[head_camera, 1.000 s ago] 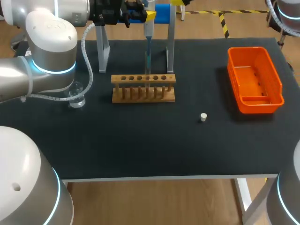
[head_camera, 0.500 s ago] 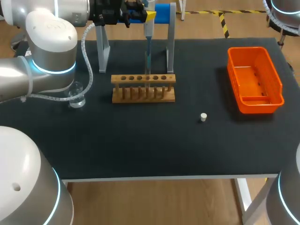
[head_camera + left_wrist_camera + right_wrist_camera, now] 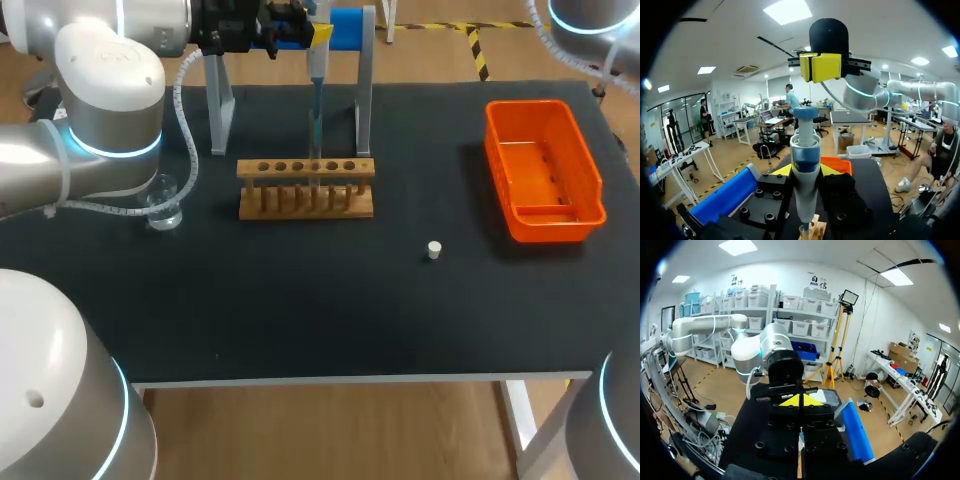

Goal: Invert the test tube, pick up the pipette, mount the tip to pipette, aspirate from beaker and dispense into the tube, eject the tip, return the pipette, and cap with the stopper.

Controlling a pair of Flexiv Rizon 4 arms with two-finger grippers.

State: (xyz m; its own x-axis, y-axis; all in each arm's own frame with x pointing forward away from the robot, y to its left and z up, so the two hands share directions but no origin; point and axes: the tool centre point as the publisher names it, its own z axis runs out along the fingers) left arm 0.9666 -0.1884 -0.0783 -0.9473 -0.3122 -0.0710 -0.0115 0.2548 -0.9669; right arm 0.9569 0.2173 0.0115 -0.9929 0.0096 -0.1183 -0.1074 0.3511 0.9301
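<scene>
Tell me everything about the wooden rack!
The rack is light brown wood and stands flat on the black table. Its top bar has six round holes in a row, and a row of pegs stands below it. The pipette hangs over it, tip pointing down at the fourth hole from the left, where a clear tube seems to stand. Nothing else touches it.

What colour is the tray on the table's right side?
The tray is orange; head view.
</scene>
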